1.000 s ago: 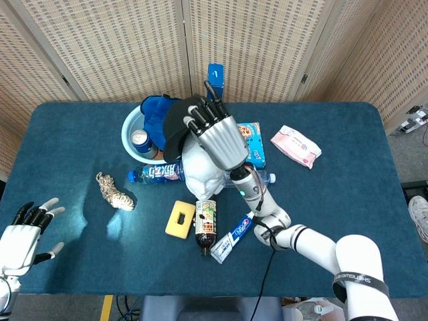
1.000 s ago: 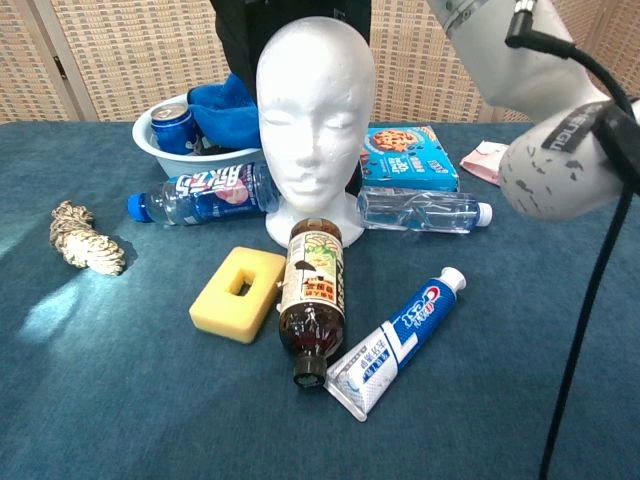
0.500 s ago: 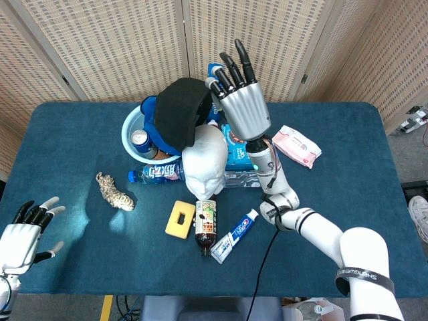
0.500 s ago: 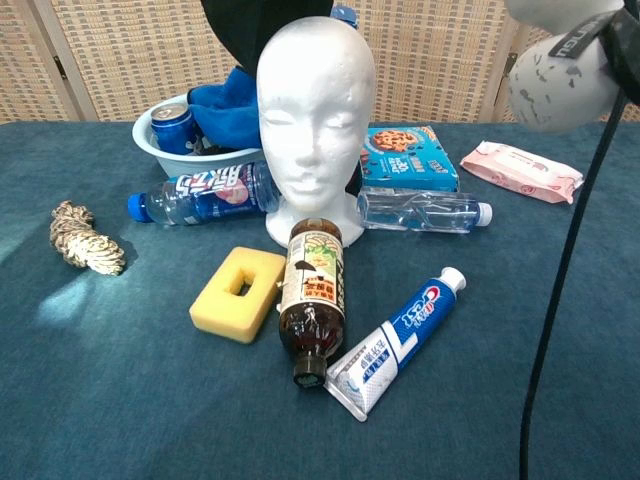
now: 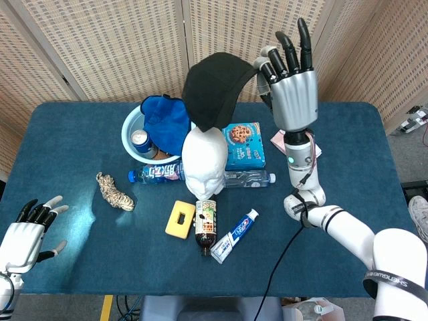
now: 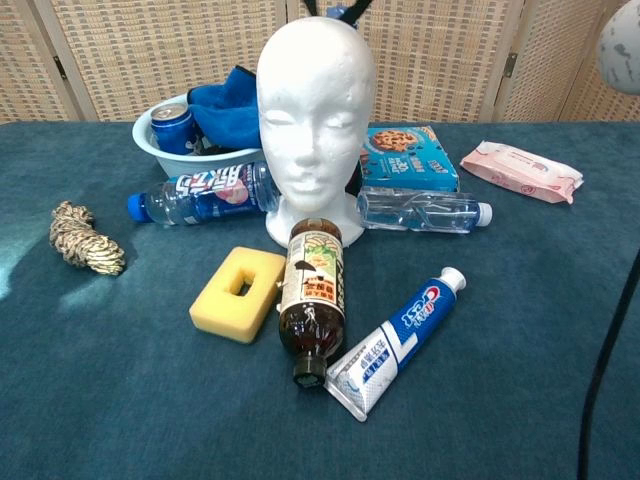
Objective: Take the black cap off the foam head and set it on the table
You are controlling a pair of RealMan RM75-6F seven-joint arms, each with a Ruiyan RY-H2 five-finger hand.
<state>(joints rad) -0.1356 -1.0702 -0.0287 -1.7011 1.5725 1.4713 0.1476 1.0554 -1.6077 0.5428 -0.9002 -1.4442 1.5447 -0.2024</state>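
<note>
The black cap (image 5: pixel 214 88) hangs in the air above and behind the white foam head (image 5: pixel 202 160), clear of it. My right hand (image 5: pixel 293 83) is raised high at the cap's right edge and pinches its rim, with the other fingers pointing up. In the chest view the foam head (image 6: pixel 315 110) stands bare at the table's middle, and only a sliver of the cap shows at the top edge. My left hand (image 5: pixel 27 231) hovers open at the front left corner, holding nothing.
Around the head lie a bowl (image 5: pixel 131 127) with a can and blue cloth, two water bottles (image 6: pixel 200 190), a cookie box (image 5: pixel 244 144), a wipes pack (image 6: pixel 520 170), a yellow sponge (image 6: pixel 238 293), a brown bottle (image 6: pixel 312 295), toothpaste (image 6: pixel 395 340) and a rope knot (image 5: pixel 115 191).
My right hand has risen and swung to the right, carrying the cap up from behind the foam head. The left hand has barely moved.
</note>
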